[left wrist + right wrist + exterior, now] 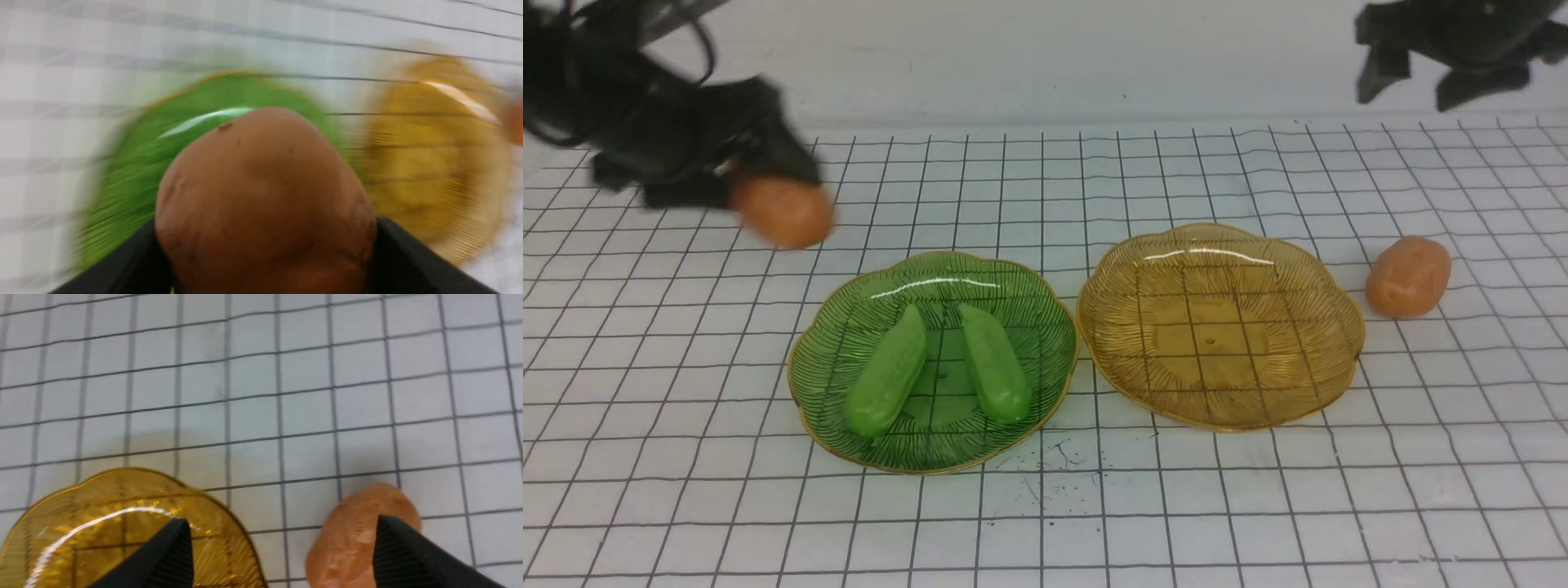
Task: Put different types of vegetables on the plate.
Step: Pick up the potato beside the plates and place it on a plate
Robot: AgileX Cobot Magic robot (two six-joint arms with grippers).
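My left gripper (747, 186) hangs above the table at the back left, shut on an orange-brown potato (783, 211). In the left wrist view that potato (265, 192) fills the space between the black fingers (408, 257). Two green cucumbers (888, 371) (995, 362) lie side by side in the green plate (947, 282). The amber plate (1221, 327) to its right holds nothing. A second potato (1409, 276) lies on the table right of the amber plate. My right gripper (1429, 77) is open high above it, and its wrist view shows that potato (351, 539) below, beside one finger.
The table is a white cloth with a black grid. The green plate (135, 171) and amber plate (433, 163) show blurred in the left wrist view. The amber plate's rim (122, 473) sits under my right gripper (282, 526). A white wall closes the far side.
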